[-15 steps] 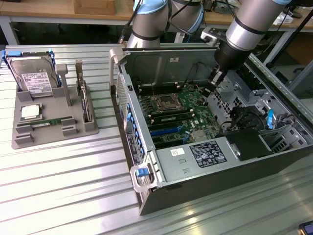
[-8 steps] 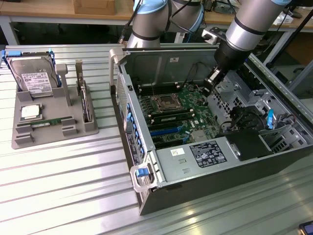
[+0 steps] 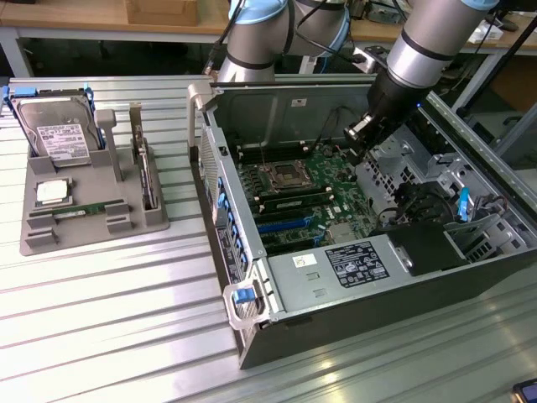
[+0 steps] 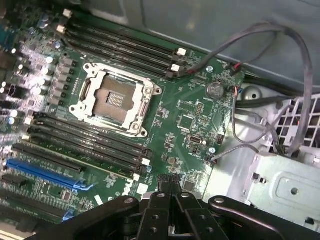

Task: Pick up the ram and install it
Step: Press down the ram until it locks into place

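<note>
One pincer (image 4: 168,186), pressed together and holding nothing, hangs over the motherboard (image 4: 185,117); the ram (image 3: 80,210) lies outside the computer case (image 3: 252,277).

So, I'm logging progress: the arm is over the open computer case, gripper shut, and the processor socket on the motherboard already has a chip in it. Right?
Not quite. The wrist view shows the processor socket empty, its bare contacts exposed. The rest holds: the gripper is shut and sits over the motherboard inside the open computer case.
</note>
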